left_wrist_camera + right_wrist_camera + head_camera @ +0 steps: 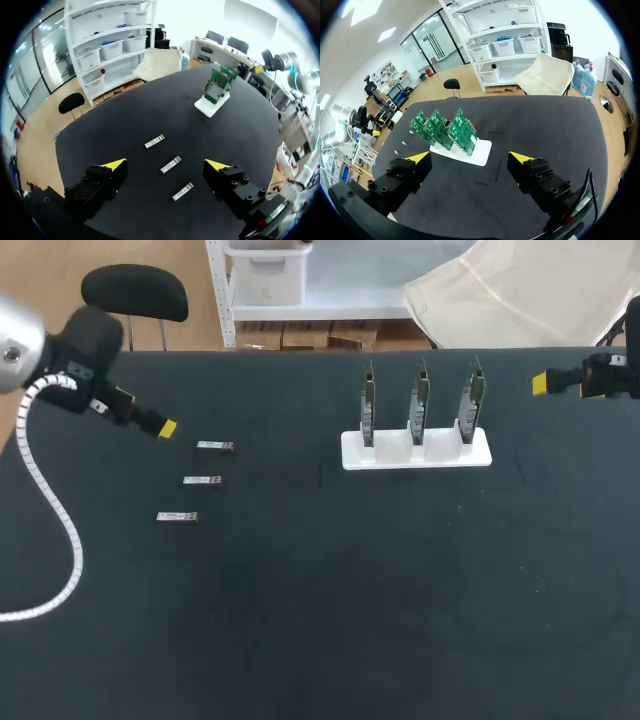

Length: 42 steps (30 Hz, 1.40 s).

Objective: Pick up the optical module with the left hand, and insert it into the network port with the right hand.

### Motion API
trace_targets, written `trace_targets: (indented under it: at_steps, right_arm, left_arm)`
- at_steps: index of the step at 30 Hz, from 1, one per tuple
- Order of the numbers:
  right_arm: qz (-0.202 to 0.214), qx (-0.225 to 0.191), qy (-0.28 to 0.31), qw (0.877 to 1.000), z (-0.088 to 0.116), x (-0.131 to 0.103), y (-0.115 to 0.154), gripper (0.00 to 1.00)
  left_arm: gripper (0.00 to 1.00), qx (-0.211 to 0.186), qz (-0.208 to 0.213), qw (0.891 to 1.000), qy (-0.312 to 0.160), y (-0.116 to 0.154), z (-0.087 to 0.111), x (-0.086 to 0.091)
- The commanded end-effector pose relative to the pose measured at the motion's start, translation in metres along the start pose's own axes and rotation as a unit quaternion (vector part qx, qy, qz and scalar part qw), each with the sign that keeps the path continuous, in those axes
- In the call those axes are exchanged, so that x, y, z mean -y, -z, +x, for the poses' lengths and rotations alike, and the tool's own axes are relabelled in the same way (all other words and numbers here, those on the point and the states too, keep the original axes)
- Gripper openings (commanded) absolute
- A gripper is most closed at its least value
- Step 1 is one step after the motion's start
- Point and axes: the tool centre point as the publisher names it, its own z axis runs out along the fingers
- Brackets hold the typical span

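While nothing is picked up or inserted yet, the black desk (320, 640) carries a white stand of three green circuit boards (416, 448) toward its far edge. The left gripper (165, 164) and right gripper (470, 157) hang spread, empty. Three small silver optical modules (202, 481) lie near its left edge. Only the wrist views show both fingers.

- Left arm (85, 345), upper left: silver joint, black wrist, white spiral-wrapped cable (58, 505).
- Left gripper (165, 164): blocky black fingers (100, 182), screw holes, yellow wedge tips.
- Right gripper (541, 383): black, yellow-tipped.
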Motion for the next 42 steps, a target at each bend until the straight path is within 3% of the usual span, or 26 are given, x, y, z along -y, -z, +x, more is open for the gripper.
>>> trace_targets:
  at_steps: [1,5,25,26,33,37,42]
  right_arm:
    - [0.0,0.0,0.0,1.0,0.0,0.0,0.0,1.0]
    - [0.0,0.0,0.0,1.0,0.0,0.0,0.0,1.0]
    - [0.0,0.0,0.0,1.0,0.0,0.0,0.0,1.0]
    - [0.0,0.0,0.0,1.0,0.0,0.0,0.0,1.0]
    - [0.0,0.0,0.0,1.0,0.0,0.0,0.0,1.0]
    - [0.0,0.0,0.0,1.0,0.0,0.0,0.0,1.0]
    - [0.0,0.0,0.0,1.0,0.0,0.0,0.0,1.0]
  left_arm:
    - [1.0,-0.053,0.046,0.998,-0.007,-0.001,-0.015,-0.011]
    - [1.0,-0.022,0.058,0.996,0.067,0.004,-0.025,-0.017]
    - [1.0,-0.022,0.058,0.996,0.067,0.004,-0.025,-0.017]
    - [1.0,-0.006,0.061,0.996,0.059,0.007,-0.026,-0.016]
    - [1.0,-0.055,0.018,0.997,-0.047,0.006,-0.037,-0.014]
    - [1.0,-0.064,0.006,0.99,-0.123,0.001,-0.041,-0.012]
    - [1.0,-0.067,0.04,0.973,-0.219,-0.01,-0.04,-0.013]
